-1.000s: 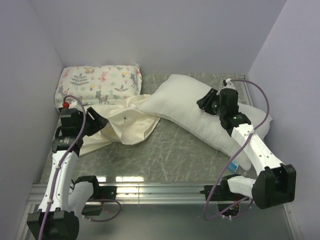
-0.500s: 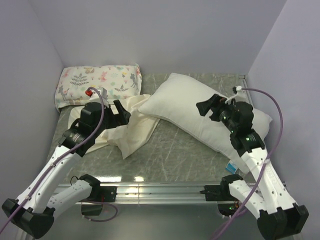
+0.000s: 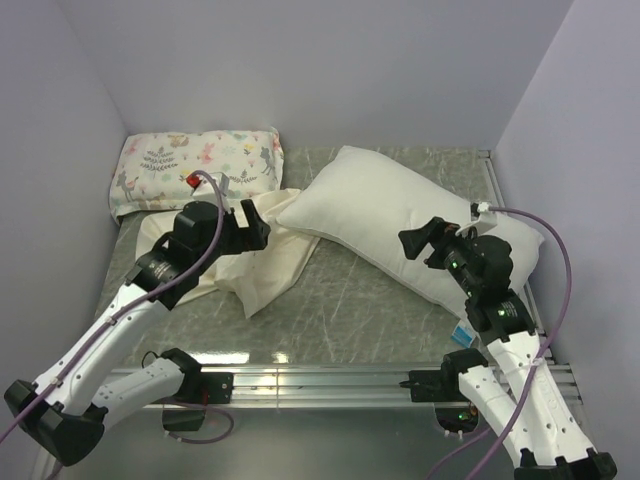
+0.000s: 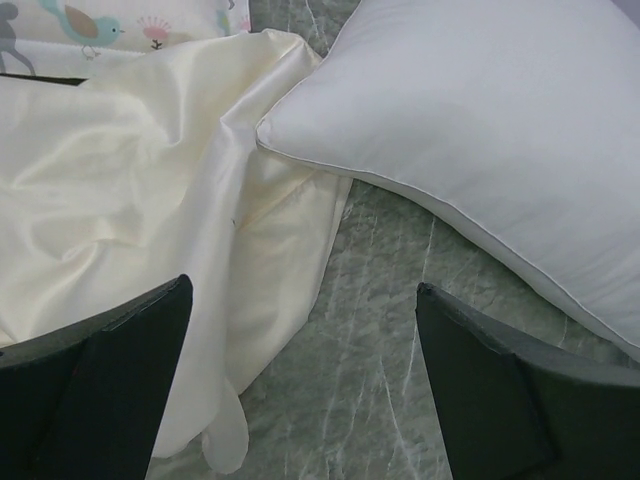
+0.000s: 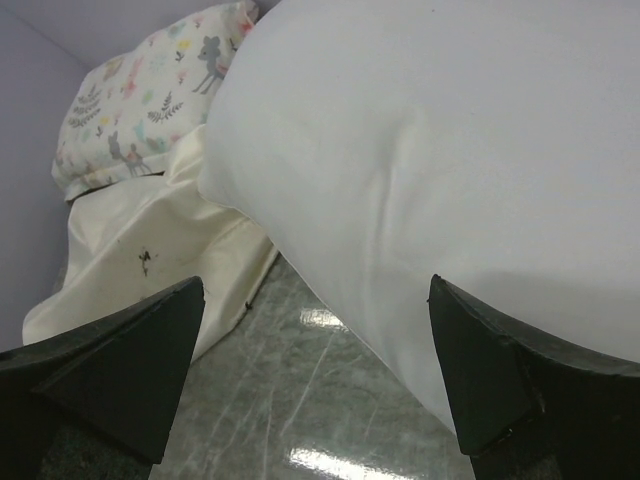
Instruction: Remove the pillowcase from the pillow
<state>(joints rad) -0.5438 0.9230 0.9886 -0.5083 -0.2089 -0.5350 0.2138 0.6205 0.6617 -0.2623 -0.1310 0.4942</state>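
The left gripper [image 3: 247,227] and right gripper [image 3: 420,241] hang spread wide, gripping nothing. The pillowcase [image 3: 275,255] lies crumpled at left, just under the left one, touching the left corner of the pillow [image 3: 390,205], which runs diagonally far-left to near-right.

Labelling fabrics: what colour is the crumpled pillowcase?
Plain cream-ivory, slightly glossy, no print; the pillowcase shows best in the left wrist view.

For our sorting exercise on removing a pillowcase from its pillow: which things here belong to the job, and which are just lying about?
Belong to the job:
- cream pillowcase
- plain white pillow

Just lying about:
- small animal-print pillow
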